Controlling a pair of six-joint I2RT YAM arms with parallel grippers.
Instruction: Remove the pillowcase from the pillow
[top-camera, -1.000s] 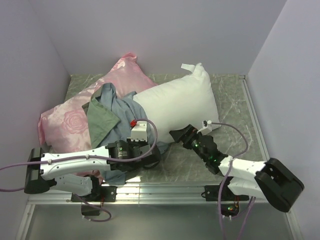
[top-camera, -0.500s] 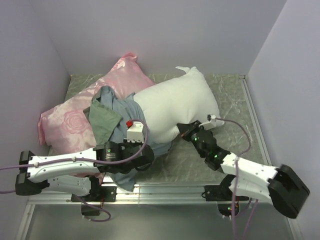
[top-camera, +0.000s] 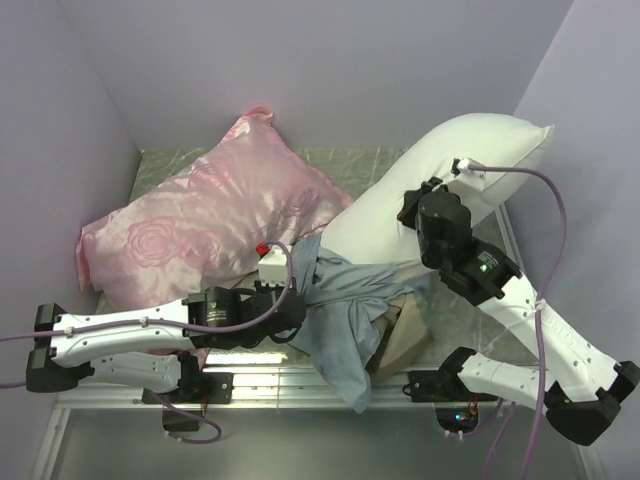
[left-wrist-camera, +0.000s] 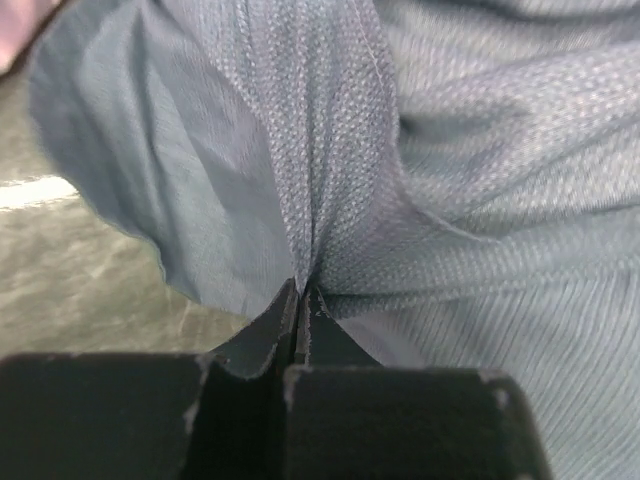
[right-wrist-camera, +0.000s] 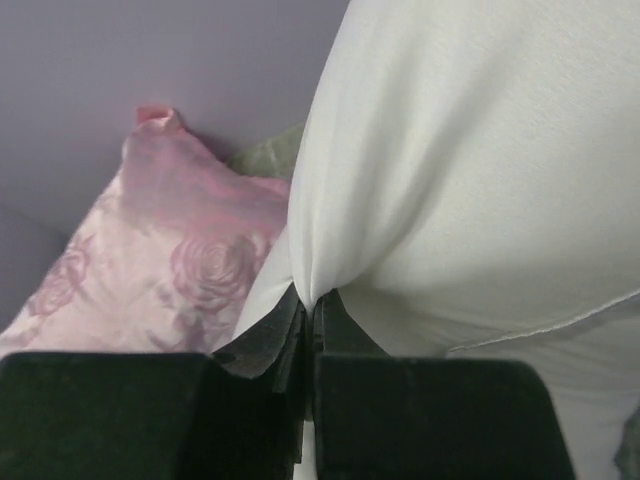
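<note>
The white pillow (top-camera: 470, 165) is raised at the right, tilted up toward the back right corner. My right gripper (top-camera: 412, 212) is shut on a pinch of its fabric (right-wrist-camera: 430, 200). Its lower end is tucked in the grey-blue pillowcase (top-camera: 345, 310), which lies bunched near the front edge with a beige patch showing. My left gripper (top-camera: 303, 305) is shut on a fold of the pillowcase cloth (left-wrist-camera: 330, 160); its jaws meet on the fabric.
A shiny pink rose-patterned pillow (top-camera: 200, 225) lies across the left and back of the marbled table (top-camera: 460, 310). Lilac walls stand close on the left, back and right. The metal rail (top-camera: 300, 380) runs along the near edge.
My right gripper closed on the white pillow and lifted it up and right. The pillowcase slid off toward the front and now lies bunched by my left gripper, uncovering the pink pillow.
</note>
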